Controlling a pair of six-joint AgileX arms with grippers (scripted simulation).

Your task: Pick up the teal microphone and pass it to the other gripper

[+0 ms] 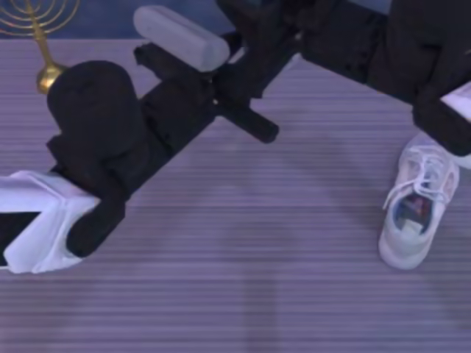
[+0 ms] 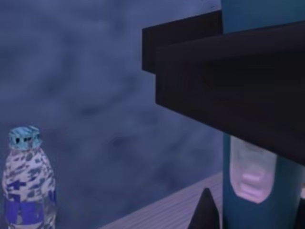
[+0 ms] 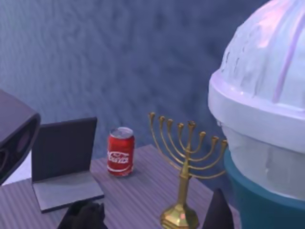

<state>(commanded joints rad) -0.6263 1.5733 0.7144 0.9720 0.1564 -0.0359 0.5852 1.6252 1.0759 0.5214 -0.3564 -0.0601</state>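
The teal microphone [image 2: 259,210] stands upright between my left gripper's [image 2: 255,217] fingers, its white switch [image 2: 250,176] facing the left wrist camera; one fingertip [image 2: 206,212] rests against the handle. My right gripper [image 2: 228,81] crosses higher up, one black finger in front of the handle and one behind. In the right wrist view the round white-grey head [image 3: 267,90] looms close above the teal handle [image 3: 267,205], and a right fingertip [image 3: 218,210] touches it. From the top, both arms meet at the back centre: left gripper [image 1: 235,88], right gripper [image 1: 276,44]. The microphone is hidden under them there.
A white sneaker [image 1: 416,213] lies at the right. A gold menorah [image 1: 40,37] stands at the back left, with a red cola can [image 3: 120,151] and a dark laptop [image 3: 64,162] near it. A speckled bottle [image 2: 28,181] stands off to one side.
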